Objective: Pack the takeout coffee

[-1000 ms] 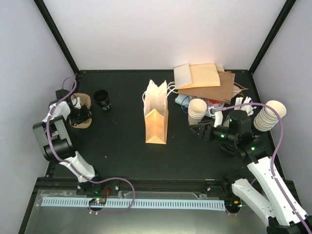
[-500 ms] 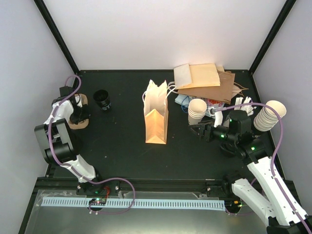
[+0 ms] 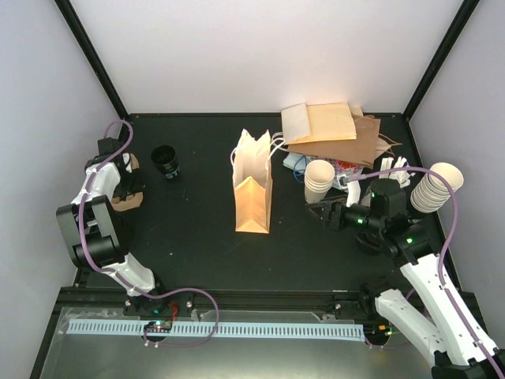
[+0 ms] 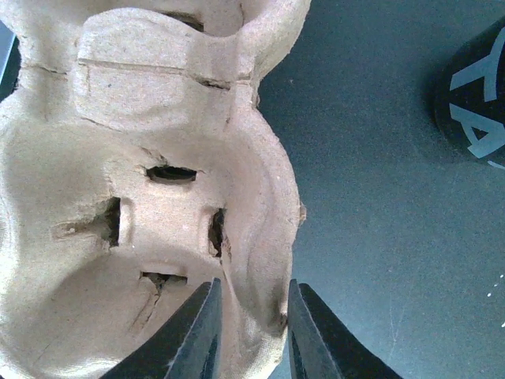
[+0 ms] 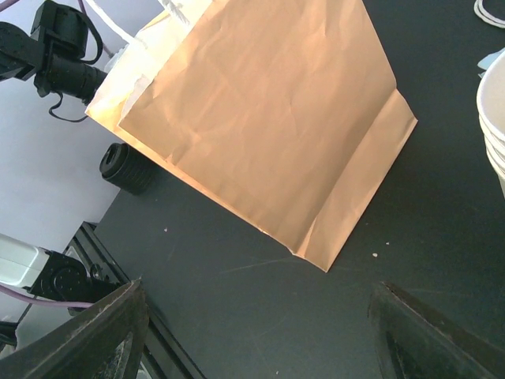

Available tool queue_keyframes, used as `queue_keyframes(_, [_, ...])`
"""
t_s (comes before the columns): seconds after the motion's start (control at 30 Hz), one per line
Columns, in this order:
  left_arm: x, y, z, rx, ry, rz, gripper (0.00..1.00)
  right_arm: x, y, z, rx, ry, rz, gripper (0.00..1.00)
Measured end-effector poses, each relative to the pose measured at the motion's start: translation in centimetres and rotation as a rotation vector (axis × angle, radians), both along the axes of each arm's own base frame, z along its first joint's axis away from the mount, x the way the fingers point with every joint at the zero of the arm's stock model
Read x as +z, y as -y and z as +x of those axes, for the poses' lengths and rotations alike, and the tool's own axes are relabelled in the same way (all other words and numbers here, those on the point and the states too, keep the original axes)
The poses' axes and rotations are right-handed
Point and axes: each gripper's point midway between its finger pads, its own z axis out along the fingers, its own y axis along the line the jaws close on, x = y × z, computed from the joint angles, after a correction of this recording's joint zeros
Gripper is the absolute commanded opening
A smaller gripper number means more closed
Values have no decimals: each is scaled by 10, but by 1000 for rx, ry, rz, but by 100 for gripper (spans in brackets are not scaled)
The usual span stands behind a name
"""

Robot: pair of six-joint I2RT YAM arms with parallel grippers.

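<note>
Standing upright on the counter, the coffee sits at far left, near the pulp tray and well apart from the upright bag at centre. Cup stacks and flat bags crowd the far right. The left arm reaches into the far-left corner, its tool pinching the tray's rim. The right arm extends high toward the bag, with its tool spread wide.
</note>
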Motion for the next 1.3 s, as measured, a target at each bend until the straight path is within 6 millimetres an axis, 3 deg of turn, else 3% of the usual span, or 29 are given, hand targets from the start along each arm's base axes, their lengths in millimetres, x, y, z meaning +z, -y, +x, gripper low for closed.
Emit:
queue_keyframes(0.23, [2, 1, -1, -1, -1, 11, 19, 0, 0, 0, 0, -2, -1, 79])
queue_keyframes(0.43, [30, 0, 0, 0, 75, 52, 16, -3, 0, 1, 0, -12, -5, 79])
queue_keyframes(0.47, [37, -1, 1, 2, 94, 61, 17, -3, 0, 1, 0, -13, -5, 79])
queue_keyframes(0.57, [48, -3, 1, 4, 125, 79, 36, -4, -1, 1, 0, -16, -7, 79])
queue_keyframes(0.6, [48, -3, 2, 9, 128, 77, 38, -4, -1, 1, 0, -16, -7, 79])
queue_keyframes(0.8, [17, 0, 1, 5, 39, 36, 38, -5, -1, 2, 0, -19, -8, 79])
queue_keyframes(0.93, [-4, 2, -4, 4, -32, 11, 32, -5, -1, 2, 0, -19, -8, 79])
queue_keyframes(1.3, [-2, 3, -4, 2, -36, 15, 13, -5, -1, 2, 0, -19, -8, 79])
